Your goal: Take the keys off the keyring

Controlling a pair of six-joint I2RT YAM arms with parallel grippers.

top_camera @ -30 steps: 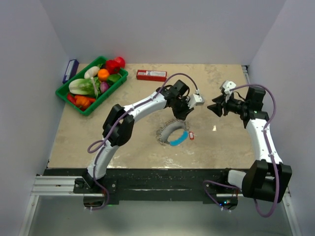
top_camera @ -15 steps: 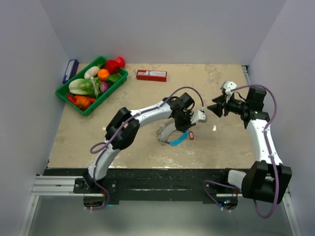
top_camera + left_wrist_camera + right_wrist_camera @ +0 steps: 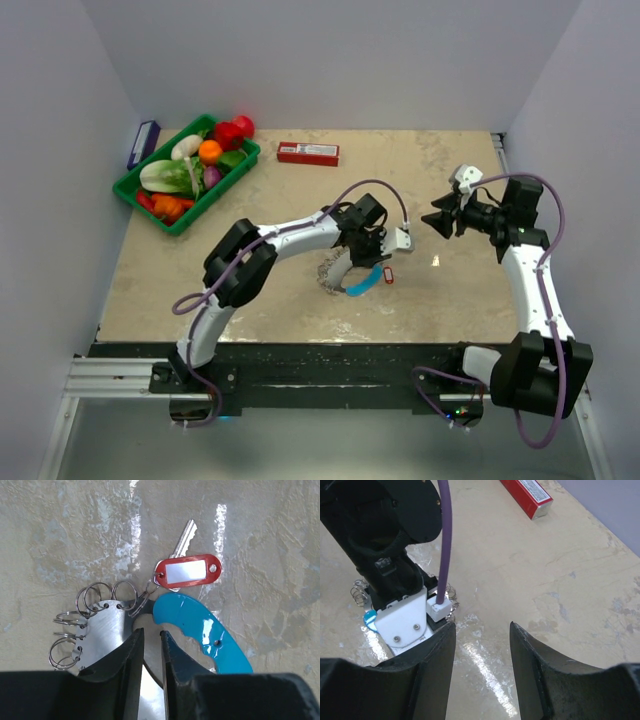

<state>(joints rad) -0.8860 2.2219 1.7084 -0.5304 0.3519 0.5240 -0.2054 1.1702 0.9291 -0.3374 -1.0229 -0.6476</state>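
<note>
The keyring (image 3: 335,272) lies flat on the table, a loop with a silvery metal band (image 3: 102,630) and a bright blue curved section (image 3: 200,627). Small wire rings (image 3: 95,596) hang along the band's edge. One silver key with a red tag (image 3: 186,571) is clipped on where the band meets the blue part; the same tag (image 3: 388,274) shows from above. My left gripper (image 3: 150,631) hovers right over the loop's inner edge, jaws a narrow gap apart with bare table showing between the tips. My right gripper (image 3: 482,627) hangs open and empty to the right (image 3: 436,222).
A green basket (image 3: 135,190) of vegetables stands at the back left, with a small dark blue box (image 3: 142,143) by the wall. A long red box (image 3: 307,153) lies at the back middle. The left arm's wrist (image 3: 395,555) fills the right wrist view's left side.
My left gripper has come forward and down from behind the keyring to sit right over it. Its jaws have parted slightly. The right arm has stayed nearly still.
</note>
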